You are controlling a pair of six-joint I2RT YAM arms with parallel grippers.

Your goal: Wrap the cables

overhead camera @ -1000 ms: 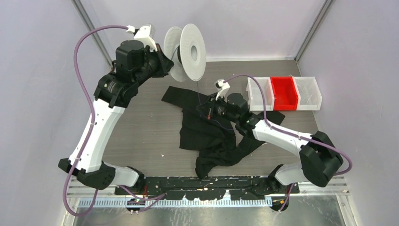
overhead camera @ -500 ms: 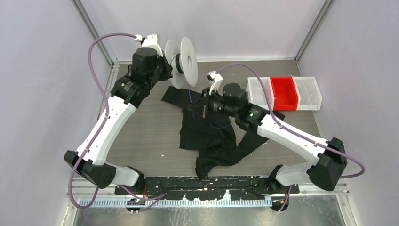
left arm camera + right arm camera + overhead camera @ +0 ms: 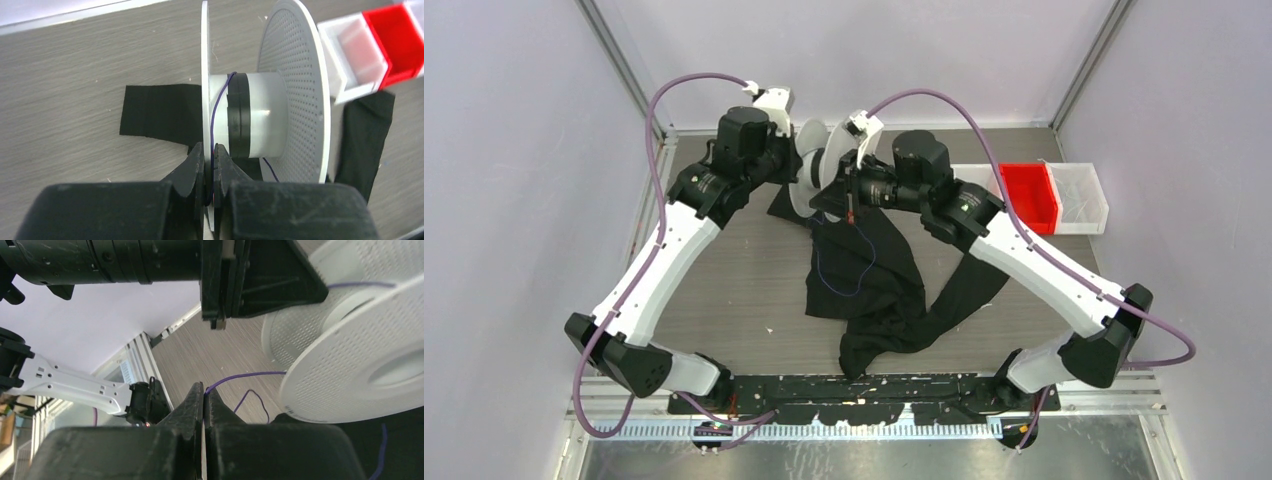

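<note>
Between the left gripper's (image 3: 209,165) tips, L wrist cam shows the white spool's (image 3: 265,120) near flange clamped edge-on, w/ thin purple cable (image 3: 214,112) looped over the hub just past them. Top cam can't resolve that. R wrist cam: right gripper (image 3: 204,399) pinched tight on the cable, which runs from its tips toward the spool. Top cam only: slack loop lies on black cloth (image 3: 894,290), base-side of both grippers.

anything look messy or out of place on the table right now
Yes: the black cloth lies crumpled mid-table, and the thin purple cable sprawls in a loose loop over it, with only about one turn showing on the white spool.
</note>
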